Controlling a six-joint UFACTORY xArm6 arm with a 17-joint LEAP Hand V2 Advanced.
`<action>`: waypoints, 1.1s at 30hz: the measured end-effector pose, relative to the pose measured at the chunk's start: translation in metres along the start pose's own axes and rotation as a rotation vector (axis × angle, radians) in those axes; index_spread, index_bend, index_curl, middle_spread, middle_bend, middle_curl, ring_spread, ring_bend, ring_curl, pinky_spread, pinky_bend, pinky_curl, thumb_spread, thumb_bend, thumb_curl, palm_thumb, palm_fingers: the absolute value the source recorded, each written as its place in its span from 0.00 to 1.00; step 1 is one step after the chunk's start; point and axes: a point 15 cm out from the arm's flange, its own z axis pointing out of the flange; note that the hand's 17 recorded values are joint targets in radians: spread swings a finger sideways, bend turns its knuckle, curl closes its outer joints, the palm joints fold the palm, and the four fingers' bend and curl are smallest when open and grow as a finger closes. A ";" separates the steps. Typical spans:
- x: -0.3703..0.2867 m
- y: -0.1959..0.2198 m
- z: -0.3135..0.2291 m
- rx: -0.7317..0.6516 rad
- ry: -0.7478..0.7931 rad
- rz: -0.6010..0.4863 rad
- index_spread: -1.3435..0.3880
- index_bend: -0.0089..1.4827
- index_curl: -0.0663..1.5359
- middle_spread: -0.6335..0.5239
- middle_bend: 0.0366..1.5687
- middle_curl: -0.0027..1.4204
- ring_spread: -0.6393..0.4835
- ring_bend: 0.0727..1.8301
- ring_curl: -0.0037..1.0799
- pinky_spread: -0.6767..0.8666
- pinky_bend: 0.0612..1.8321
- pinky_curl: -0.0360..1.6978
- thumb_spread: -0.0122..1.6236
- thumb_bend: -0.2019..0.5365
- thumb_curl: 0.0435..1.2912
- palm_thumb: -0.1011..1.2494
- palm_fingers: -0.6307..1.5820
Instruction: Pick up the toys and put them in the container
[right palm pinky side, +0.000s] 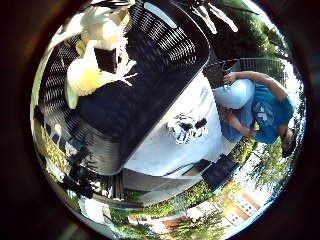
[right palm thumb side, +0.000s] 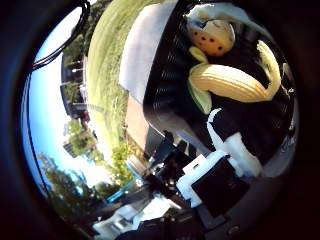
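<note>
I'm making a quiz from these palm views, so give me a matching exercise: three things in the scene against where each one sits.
Things:
1. yellow corn toy
2. black-and-white toy
3. black basket

Places:
A. standing on the white table
B. inside the basket
C. on the table, outside the basket

Pairs: 1-B, 2-C, 3-A. The hand is above the basket, near the corn toy.
</note>
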 end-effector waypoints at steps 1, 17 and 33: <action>0.006 0.003 -0.003 0.004 -0.001 0.011 0.54 0.26 0.08 0.64 0.06 0.33 0.84 0.26 0.35 0.75 0.40 0.38 0.68 0.22 0.33 0.64 0.21; 0.192 0.119 -0.043 -0.010 0.201 0.178 0.62 0.13 0.16 0.64 0.08 0.23 0.82 0.19 0.30 0.75 0.28 0.27 0.68 0.23 0.27 0.61 0.28; 0.308 0.119 0.065 0.040 0.380 0.110 0.72 0.11 0.21 0.61 0.09 0.23 0.81 0.20 0.30 0.75 0.26 0.23 0.66 0.22 0.24 0.56 0.37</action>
